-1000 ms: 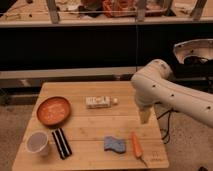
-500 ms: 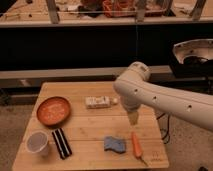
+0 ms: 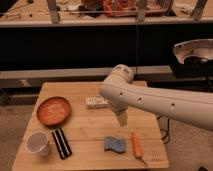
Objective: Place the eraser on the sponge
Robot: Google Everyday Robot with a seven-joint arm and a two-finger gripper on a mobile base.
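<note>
Where the wooden table (image 3: 92,131) comes closest, four things lie along its front strip. At the left corner a pale cup (image 3: 37,142) stands upright. Just beside it, to the right, is the eraser (image 3: 62,143), a flat black bar with a light stripe down its length, lying on the wood at a slight angle. Well apart from it, toward the right, lies the sponge (image 3: 115,145), a small blue pad with wavy edges, its top bare. Just right of the sponge is an orange carrot (image 3: 136,144), its thin end pointing toward the front edge.

Further in, my gripper (image 3: 122,119) hangs over the middle of the table, pointing down, behind the sponge and far from the eraser. I see nothing held in it, and how far open it is I cannot tell. My arm (image 3: 155,102), thick and white, reaches in from the right above the table's right half.

Beyond that, an orange bowl (image 3: 53,110) sits on the left side. A white rectangular box (image 3: 95,102) lies near the middle, its right end hidden behind my arm. Behind the table runs a dark bench (image 3: 75,42) with clutter on top.
</note>
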